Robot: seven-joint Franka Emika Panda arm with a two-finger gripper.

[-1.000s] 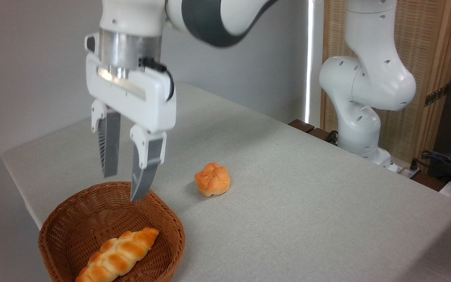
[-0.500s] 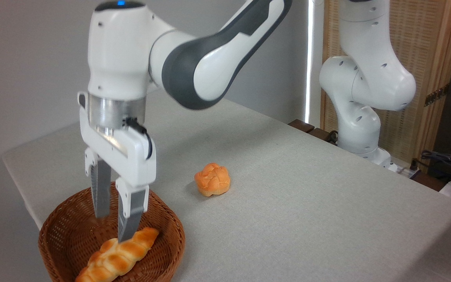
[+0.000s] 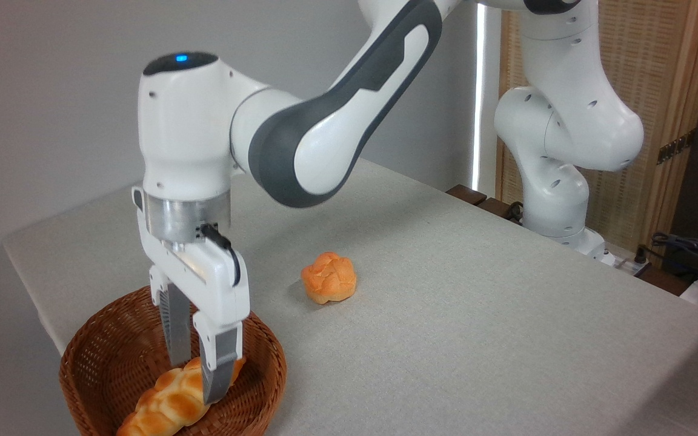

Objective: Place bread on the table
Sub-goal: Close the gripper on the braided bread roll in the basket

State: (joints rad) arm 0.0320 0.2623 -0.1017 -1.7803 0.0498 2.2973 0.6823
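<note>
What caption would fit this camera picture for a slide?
Robot gripper reaches into the wicker basket, fingers on either side of the braided bread; a small bun sits on the table.

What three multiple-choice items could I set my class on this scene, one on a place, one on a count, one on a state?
1. Where does the bread lie?
A. In the wicker basket
B. On the bare table
C. Beside the arm's base

2. How many baked items are in view?
A. One
B. Two
C. Four

3. How does the pincer stand?
A. Raised high above the table
B. Down in the basket, one finger on each side of the bread
C. Shut on the round bun

Answers:
1. A, since the long braided loaf rests inside the brown basket at the table's near left corner.
2. B, since only the loaf and the round bun show.
3. B, since the fingers straddle the loaf's upper end; whether they already squeeze it cannot be told.
</note>
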